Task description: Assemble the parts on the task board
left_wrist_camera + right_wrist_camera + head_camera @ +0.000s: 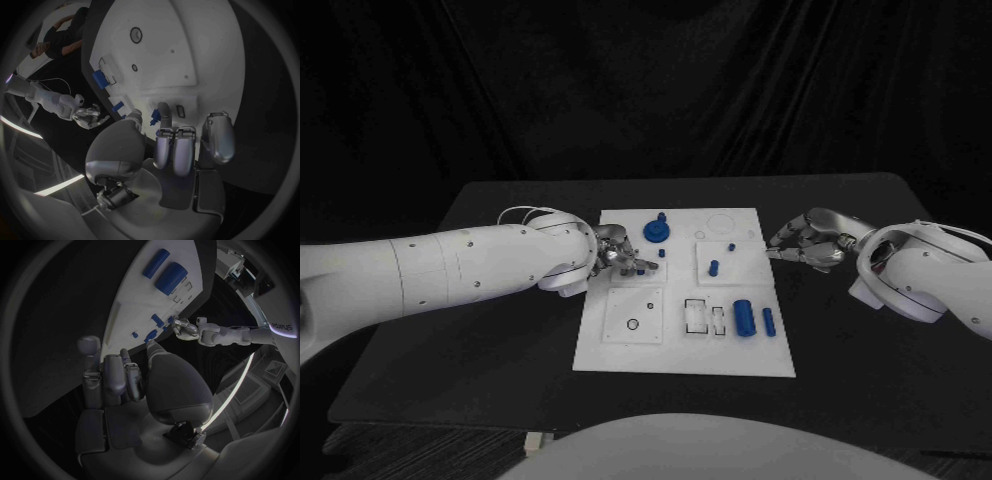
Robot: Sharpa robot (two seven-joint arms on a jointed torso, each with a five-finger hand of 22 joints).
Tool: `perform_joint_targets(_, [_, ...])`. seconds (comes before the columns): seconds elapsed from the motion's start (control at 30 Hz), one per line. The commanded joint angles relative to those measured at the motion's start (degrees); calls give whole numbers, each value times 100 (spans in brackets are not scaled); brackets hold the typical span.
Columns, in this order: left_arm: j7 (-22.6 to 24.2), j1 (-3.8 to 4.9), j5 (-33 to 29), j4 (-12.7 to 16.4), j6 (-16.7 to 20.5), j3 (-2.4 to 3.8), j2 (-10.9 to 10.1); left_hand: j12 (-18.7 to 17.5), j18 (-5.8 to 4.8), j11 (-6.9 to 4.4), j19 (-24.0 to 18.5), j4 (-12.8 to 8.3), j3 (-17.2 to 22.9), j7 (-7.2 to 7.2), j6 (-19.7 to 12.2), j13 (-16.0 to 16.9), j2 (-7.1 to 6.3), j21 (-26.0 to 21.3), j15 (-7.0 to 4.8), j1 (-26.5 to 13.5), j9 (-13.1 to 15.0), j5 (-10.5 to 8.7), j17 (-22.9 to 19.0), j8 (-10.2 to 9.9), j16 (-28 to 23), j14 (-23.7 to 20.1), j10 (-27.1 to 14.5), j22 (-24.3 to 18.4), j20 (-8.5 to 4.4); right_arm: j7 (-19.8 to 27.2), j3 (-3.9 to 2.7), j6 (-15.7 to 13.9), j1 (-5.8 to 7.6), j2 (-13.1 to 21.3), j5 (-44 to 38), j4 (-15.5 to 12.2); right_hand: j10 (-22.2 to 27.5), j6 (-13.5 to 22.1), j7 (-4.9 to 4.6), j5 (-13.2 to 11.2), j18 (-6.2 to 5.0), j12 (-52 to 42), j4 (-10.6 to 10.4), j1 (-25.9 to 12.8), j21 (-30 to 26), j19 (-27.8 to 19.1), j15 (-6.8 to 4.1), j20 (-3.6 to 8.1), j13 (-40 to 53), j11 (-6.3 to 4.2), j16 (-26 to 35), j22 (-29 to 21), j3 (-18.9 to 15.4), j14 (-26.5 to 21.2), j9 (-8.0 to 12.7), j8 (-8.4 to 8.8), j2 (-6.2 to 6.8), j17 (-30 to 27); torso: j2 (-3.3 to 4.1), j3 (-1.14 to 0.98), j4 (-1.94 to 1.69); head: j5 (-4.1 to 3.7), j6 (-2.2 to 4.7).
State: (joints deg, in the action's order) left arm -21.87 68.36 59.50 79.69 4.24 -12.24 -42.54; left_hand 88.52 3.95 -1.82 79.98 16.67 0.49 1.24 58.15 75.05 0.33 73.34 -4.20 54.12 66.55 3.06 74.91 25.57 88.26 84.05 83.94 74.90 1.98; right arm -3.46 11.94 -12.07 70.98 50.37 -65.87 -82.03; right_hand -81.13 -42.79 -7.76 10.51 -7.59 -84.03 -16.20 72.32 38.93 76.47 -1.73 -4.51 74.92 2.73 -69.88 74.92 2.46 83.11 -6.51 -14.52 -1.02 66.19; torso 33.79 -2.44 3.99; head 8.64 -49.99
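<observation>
Two hands work at the white task board (678, 345), which lies mid-frame on the black table (488, 340) in the head view.

Left hand (620, 258): fingers curled in over the board's left edge, tips down above a small blue part (640, 267) on the upper-left raised tile. Whether anything is pinched, cannot tell. In the left wrist view the fingers (178, 147) bunch together with tips above the board surface (162, 50), a blue piece (134, 116) showing beside the thumb. Left arm enters from the frame's left edge.

Right hand (805, 243): fingers curled in, sitting just off the board's right edge, upper right of the board, over bare table. Right wrist view shows the fingers (112, 380) folded together with nothing visible in them.

Parts on the board, head view: a round blue gear-like part (656, 233) at upper centre-left, a blue peg (713, 267) standing in the upper-right tile, a tiny blue piece (731, 246) just above it. Lower right: a fat blue cylinder (744, 318) lying flat, a thinner blue rod (767, 320) just beside it on the right. Lower-left tile has a small ring-shaped hole (633, 325).
</observation>
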Motion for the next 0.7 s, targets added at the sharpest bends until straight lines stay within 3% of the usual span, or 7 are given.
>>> perform_joint_targets(0.03, [78,-6,-8,70,195,5,-42,22,8,-33,18,-10,-40,6,15,1336,31,-22,-38,-67,-5,-19,1262,-43,17,442,455,961,-4,-71,-3,-24,-16,14,-4,-1,35,-35,-18,30,-78,35,-10,11,-22,-40,39,-16,463,14,19,255,-20,-7,7,25,-55,-7,7,-6,2,-3,-1])
perform_joint_targets(0.13, [90,32,-7,178,363,7,-120,29,4,-31,29,-24,-36,7,9,1345,85,-9,-36,-50,-9,-6,1275,-54,25,450,464,967,-2,-76,-4,-38,-15,34,-4,-8,36,-36,-18,29,-78,36,-12,9,-24,-40,40,-17,461,15,19,255,-22,-7,8,25,-56,-7,3,-7,-2,-19,-1])
perform_joint_targets(0.2, [79,132,-7,259,411,9,-180,30,1,-29,40,-40,-38,12,-10,1346,97,4,-35,-19,-12,0,1276,-67,26,452,465,973,-1,-80,-4,-54,-14,50,-4,-17,38,-40,-19,26,-79,37,-17,1,-29,-40,41,-18,460,15,25,253,-27,-10,9,25,-56,-15,1,-8,-4,-25,-1])
perform_joint_targets(0.37, [-51,576,-8,419,122,10,-283,51,-3,-5,57,-82,-54,47,-163,1373,128,11,-20,115,10,22,1301,-110,42,468,491,981,10,-71,-4,-110,-11,99,-4,-51,37,-45,-20,22,-79,37,-24,-10,-33,-39,41,-20,460,15,22,252,-34,-9,10,24,-56,-12,-1,-6,-8,-49,-1])
perform_joint_targets(0.53, [-384,1069,-313,407,-902,12,-263,107,-11,22,87,-210,-5,78,-336,1444,220,36,2,385,72,145,1398,-116,104,528,557,995,30,-63,-4,-129,-9,114,-4,-94,36,-59,-18,19,-80,36,-31,-26,-37,-37,43,-22,460,17,16,251,-45,-6,11,19,-56,-6,-1,4,-6,-91,-1])
perform_joint_targets(0.57, [-499,1165,-484,332,-1224,12,-212,140,-21,22,113,-439,154,80,-436,1485,297,78,2,758,62,462,1463,-169,145,567,596,1011,32,-56,-4,-135,-9,115,-4,-108,36,-60,-18,19,-79,35,-31,-27,-36,-36,43,-22,461,17,15,251,-45,-6,11,18,-56,-5,-2,2,-7,-96,-1])
perform_joint_targets(0.7, [-744,1371,-979,-36,-2084,13,32,148,-28,45,126,-479,171,107,-473,1495,327,97,22,818,-9,461,1495,-269,165,587,606,1020,46,3,-4,-194,-8,118,-4,-156,24,-81,-17,19,-76,27,-36,-43,-20,-27,42,-24,474,12,6,255,-56,-2,11,11,-58,3,-3,0,11,-78,-1])
